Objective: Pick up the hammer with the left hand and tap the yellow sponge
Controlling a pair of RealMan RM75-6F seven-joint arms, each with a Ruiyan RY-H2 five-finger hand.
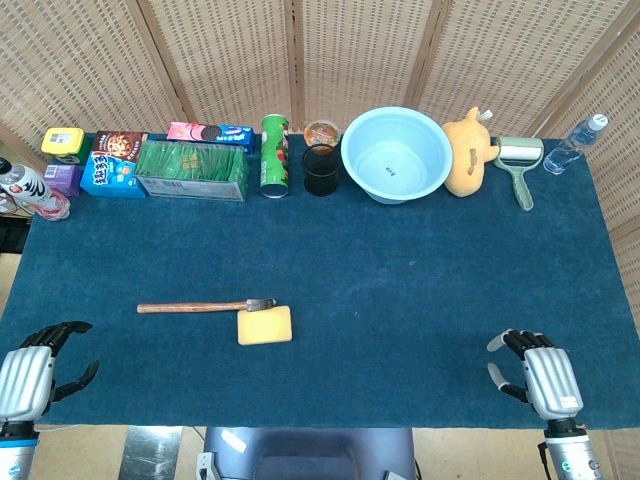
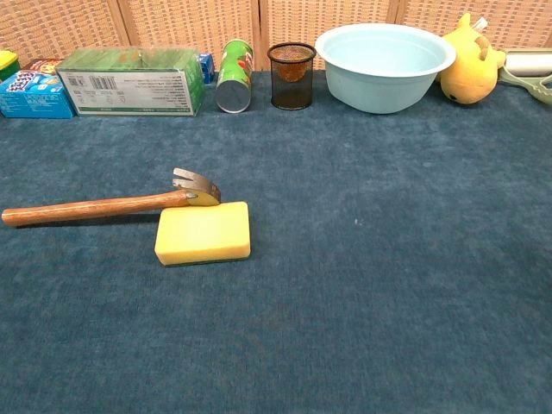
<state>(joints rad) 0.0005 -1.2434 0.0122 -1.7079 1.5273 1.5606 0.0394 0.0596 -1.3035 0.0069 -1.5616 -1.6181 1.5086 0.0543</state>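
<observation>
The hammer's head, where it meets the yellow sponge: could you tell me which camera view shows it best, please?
The chest view: the hammer lies close and large there, its metal claw head visibly at the back edge of the yellow sponge. The head view shows the whole hammer from above, but small, the head's detail hard to read.

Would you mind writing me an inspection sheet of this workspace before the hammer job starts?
Surface: table covered in dark blue cloth.
Job's things: hammer lies flat, wooden handle pointing left, head next to the yellow sponge; contact cannot be told.
Clutter: along the far edge, snack boxes, green box, green can, mesh cup, light blue basin, yellow plush toy, lint roller, water bottle.
Hands: left hand and right hand at the near edge, fingers apart, holding nothing.
Cables: a few seen off the table's near edge.
Surroundings: woven screen panels behind the table.
</observation>
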